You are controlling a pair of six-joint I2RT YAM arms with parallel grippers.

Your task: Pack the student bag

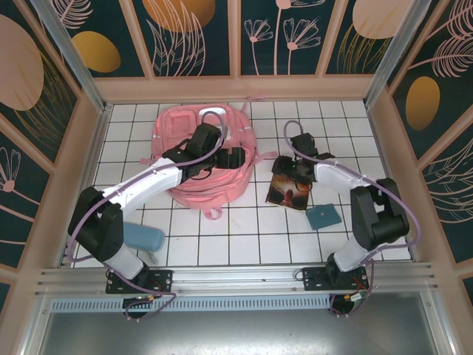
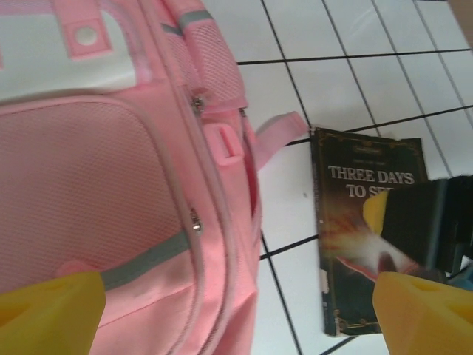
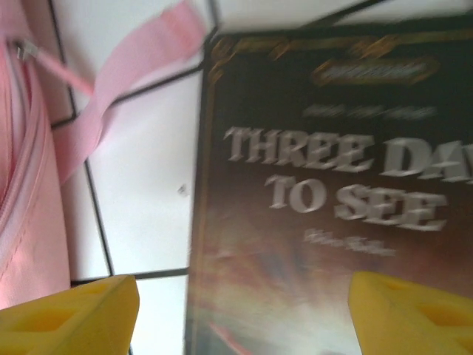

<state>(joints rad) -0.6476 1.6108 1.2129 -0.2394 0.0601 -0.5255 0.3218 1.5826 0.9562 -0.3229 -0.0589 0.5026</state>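
**Both claws spread wide and empty, the left over the bag, the right over a book.**

Top view: the pink bag (image 1: 188,140) lies on the tiled table (image 1: 222,237), left of centre toward the far side. The left gripper (image 1: 230,157) hangs over its right part. Just right of the bag, the right gripper (image 1: 284,168) hangs over the far end of a dark book (image 1: 290,195). A blue case (image 1: 324,216) lies near and to the right of the book, and a pale blue object (image 1: 144,237) lies by the left arm. Left wrist: the yellow fingertips (image 2: 44,314) stand far apart with nothing gripped, above the bag's mesh pocket and the book, and a pink strap (image 2: 281,129) ends just beside the book's corner. Right wrist: the jaws are wide, one tip over white tile at the book's edge and the other over the cover, which reads "THREE DAYS TO SEE". The bag's edge is at the left.
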